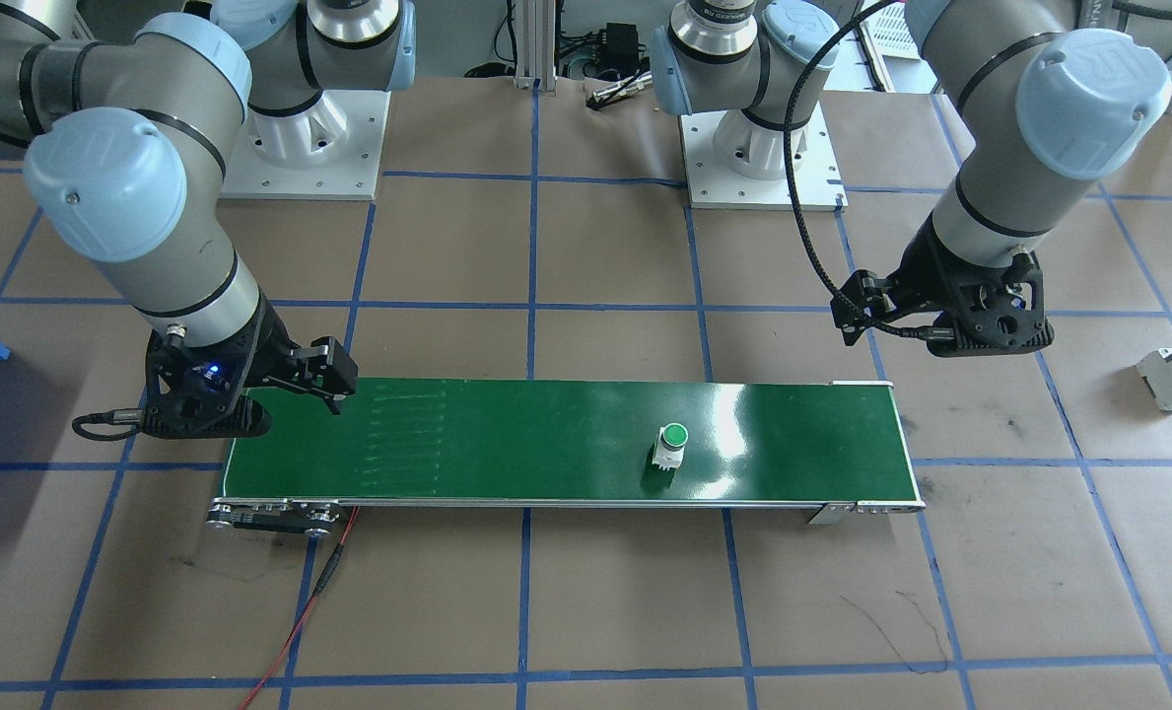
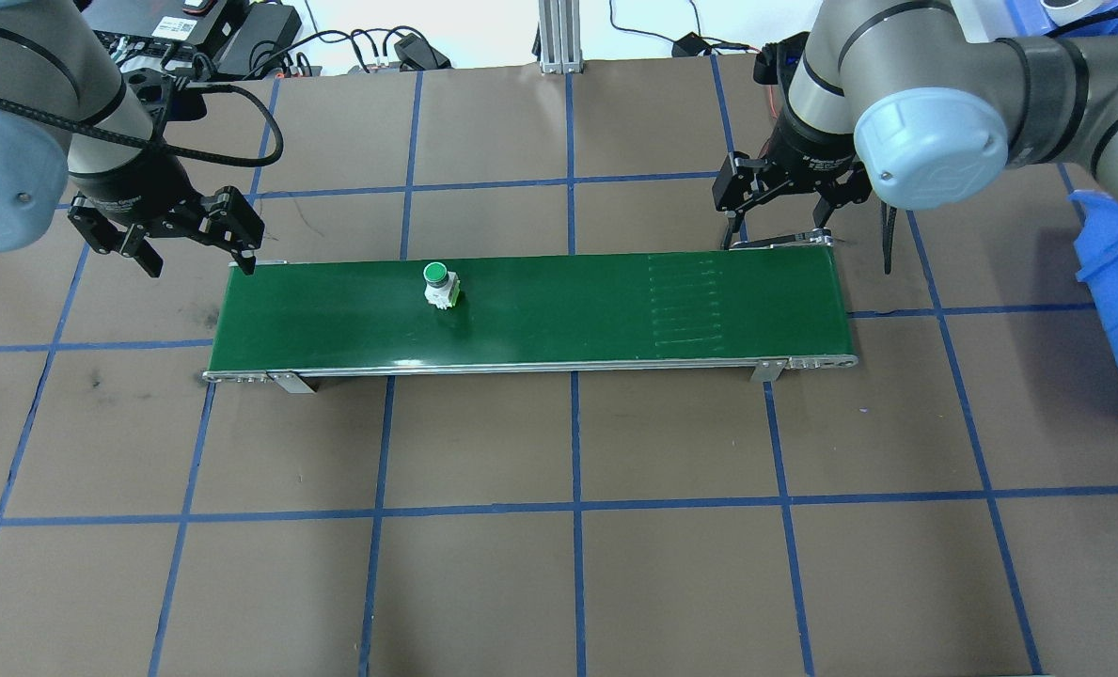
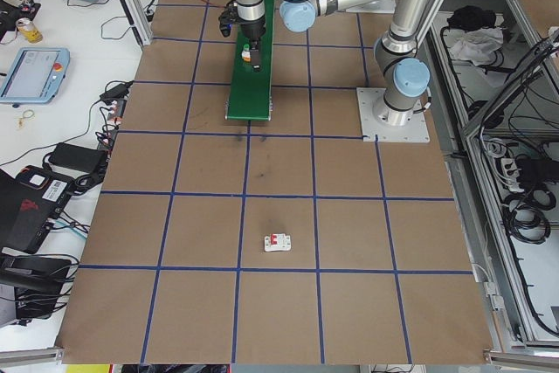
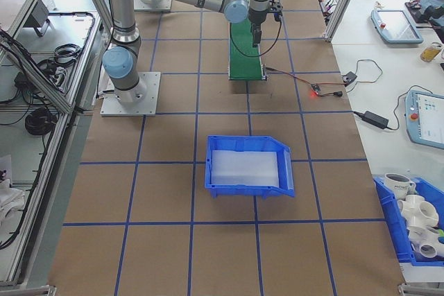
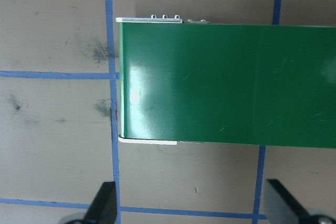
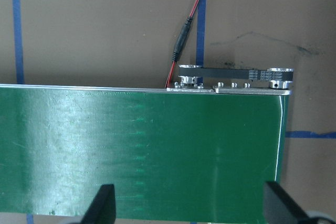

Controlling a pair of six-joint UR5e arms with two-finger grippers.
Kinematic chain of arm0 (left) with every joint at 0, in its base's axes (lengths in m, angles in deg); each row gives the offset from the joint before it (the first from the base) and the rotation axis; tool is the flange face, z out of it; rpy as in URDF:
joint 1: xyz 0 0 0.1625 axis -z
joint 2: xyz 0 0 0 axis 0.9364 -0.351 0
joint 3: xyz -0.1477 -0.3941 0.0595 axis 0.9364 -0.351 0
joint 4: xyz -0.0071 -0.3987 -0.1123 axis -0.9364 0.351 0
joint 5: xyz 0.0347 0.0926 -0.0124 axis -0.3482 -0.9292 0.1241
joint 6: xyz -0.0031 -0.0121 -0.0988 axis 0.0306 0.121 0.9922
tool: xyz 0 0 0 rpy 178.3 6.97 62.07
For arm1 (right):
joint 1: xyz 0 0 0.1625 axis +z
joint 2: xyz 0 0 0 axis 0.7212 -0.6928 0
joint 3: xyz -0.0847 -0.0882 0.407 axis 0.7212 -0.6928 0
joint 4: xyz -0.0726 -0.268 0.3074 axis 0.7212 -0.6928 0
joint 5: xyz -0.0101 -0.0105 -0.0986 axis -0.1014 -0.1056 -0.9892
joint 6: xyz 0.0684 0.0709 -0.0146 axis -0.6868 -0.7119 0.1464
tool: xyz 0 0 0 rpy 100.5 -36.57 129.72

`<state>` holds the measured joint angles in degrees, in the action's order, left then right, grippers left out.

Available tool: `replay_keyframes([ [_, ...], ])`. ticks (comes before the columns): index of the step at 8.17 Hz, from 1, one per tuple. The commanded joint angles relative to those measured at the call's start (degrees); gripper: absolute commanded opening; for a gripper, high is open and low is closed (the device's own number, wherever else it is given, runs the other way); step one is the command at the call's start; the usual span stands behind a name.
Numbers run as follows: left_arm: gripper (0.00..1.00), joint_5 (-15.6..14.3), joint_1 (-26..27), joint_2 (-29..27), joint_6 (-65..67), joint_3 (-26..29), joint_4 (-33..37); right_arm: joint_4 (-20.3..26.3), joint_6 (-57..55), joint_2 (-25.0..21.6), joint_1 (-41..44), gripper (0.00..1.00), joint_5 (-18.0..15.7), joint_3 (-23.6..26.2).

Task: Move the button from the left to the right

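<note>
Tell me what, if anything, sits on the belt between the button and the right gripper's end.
Nothing visible does. The button stands upright on the green belt, and the stretch from it toward the right gripper is bare.

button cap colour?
Glossy green, on a white body. The button stands on the green belt; the exterior front-facing view shows it best.

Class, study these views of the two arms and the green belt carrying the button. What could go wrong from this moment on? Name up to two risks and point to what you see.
1. The button stands small and upright on the belt; a nudge might tip it.
2. The right gripper hangs open at the far belt end; if mistimed, the button might pass its fingers. The left gripper is open, holding nothing.
</note>
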<state>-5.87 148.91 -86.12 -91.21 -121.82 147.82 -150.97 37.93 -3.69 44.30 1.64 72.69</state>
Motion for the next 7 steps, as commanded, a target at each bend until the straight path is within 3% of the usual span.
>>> replay_keyframes([
  [1, 1.00, 0.59, 0.00, -0.49, 0.28, 0.54, -0.29, -0.85, -0.62, 2.78, -0.27, 0.99, -0.88, 1.70],
  [4, 1.00, 0.24, 0.08, 0.82, 6.15, 0.54, -0.37, -0.85, -0.88, 3.31, -0.45, 0.96, 1.30, 1.70],
  [5, 1.00, 0.16, 0.52, 1.44, 5.82, 0.54, -0.46, -0.59, -0.79, 3.23, -1.41, 1.00, 7.93, 1.70],
  [6, 1.00, 0.15, 0.52, 1.70, 5.73, 0.45, -0.55, -0.06, -0.01, 2.79, -3.07, 1.00, 12.08, 1.70],
  [7, 1.00, 0.24, 0.52, 1.71, 5.73, 0.02, -1.85, 0.38, 0.52, 2.53, -4.56, 1.00, 12.91, 1.70],
])
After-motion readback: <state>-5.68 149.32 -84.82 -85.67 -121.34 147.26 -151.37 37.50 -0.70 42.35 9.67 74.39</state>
